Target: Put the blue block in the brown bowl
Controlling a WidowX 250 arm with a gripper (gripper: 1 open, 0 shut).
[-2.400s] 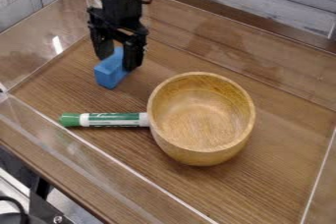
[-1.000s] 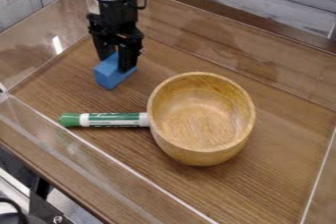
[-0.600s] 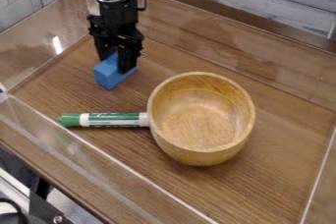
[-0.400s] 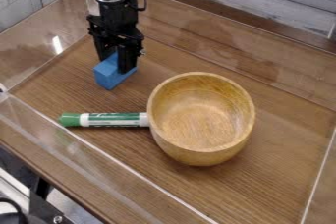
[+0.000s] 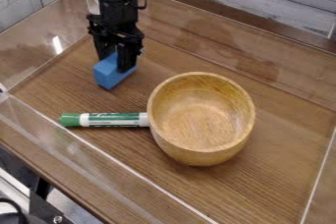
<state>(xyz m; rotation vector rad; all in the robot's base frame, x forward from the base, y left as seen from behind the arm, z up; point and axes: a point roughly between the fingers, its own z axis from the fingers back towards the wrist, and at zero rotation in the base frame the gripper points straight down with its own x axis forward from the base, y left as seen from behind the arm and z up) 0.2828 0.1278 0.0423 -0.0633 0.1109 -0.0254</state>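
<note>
I see the gripper point(image 5: 117, 59) pointing straight down near the far-left part of the table point(image 5: 250, 41), black fingers point(image 5: 129, 55) drawn in tight on the blue block point(image 5: 110, 71). The block sits flat on the wood; its top rear portion is between the fingers, the lower front face sticks out toward the near-left. So: jaws clamped on the block, block on the surface, not lifted. The brown bowl point(image 5: 201, 119) stands upright to the right of the block, toward the near-right area of the table, well apart from the gripper; inside I see only bare wood grain. A green-and-white marker pen point(image 5: 104, 120) lies flat close to the near-left edge, at a clear angle to it, its right end just beside the bowl's left rim; I can't tell if they touch. The pen is between the block and the near edge, clear of the block. A clear low wall point(image 5: 27, 110) runs round the tabletop; glare on it along the left side.
</note>
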